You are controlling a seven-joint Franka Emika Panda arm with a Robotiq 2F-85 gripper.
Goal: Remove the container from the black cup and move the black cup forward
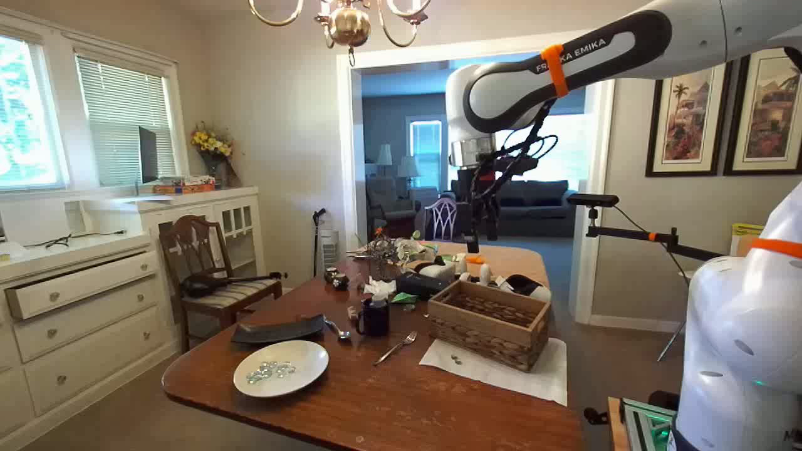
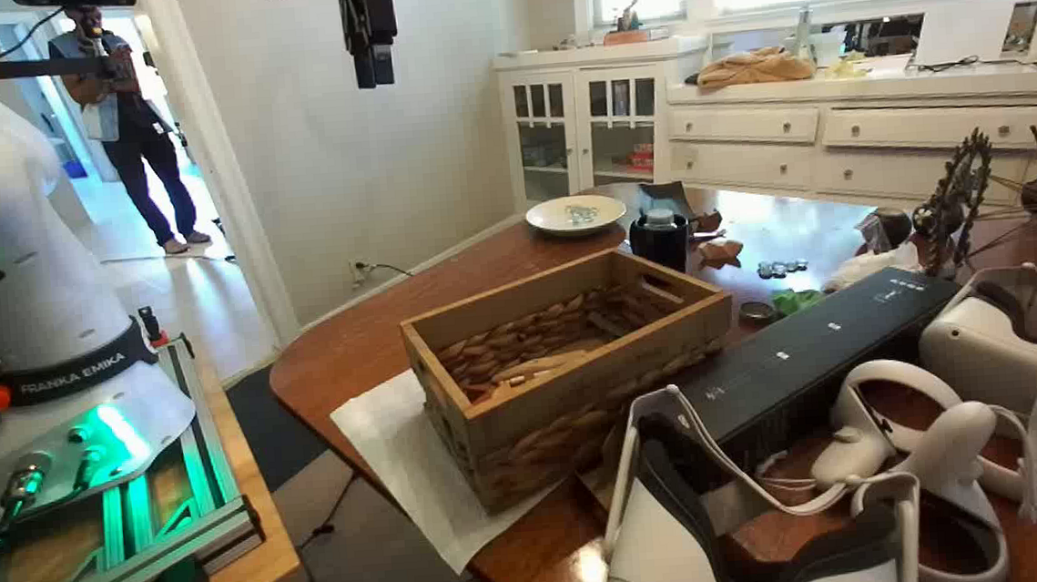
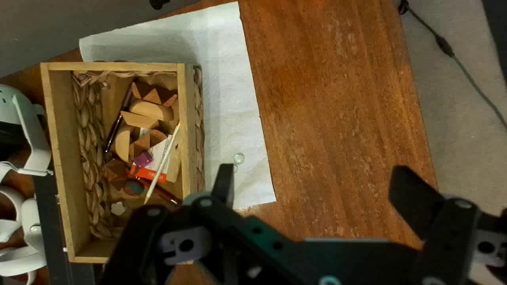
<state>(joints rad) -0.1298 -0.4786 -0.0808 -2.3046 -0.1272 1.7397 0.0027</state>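
Observation:
The black cup (image 1: 376, 319) stands upright on the wooden table, with its handle facing the dark tray in an exterior view. It also shows in an exterior view (image 2: 660, 246) behind the wicker basket. A small clear or whitish container (image 2: 659, 218) sits in the cup's mouth, its top sticking out above the rim; it also shows in an exterior view (image 1: 380, 299). My gripper (image 3: 313, 174) is open and empty, pointing down. In both exterior views the gripper (image 1: 481, 237) (image 2: 373, 75) hangs high above the table, well apart from the cup. The cup is out of the wrist view.
The wicker basket (image 1: 473, 332) holds wooden blocks and pencils and stands on a white cloth (image 1: 501, 378). Near the cup lie a fork (image 1: 396, 348), a spoon (image 1: 338, 331), a dark tray (image 1: 279, 332) and a white plate (image 1: 307, 360). A black box (image 2: 815, 352) and headsets (image 2: 745, 531) crowd beside the basket.

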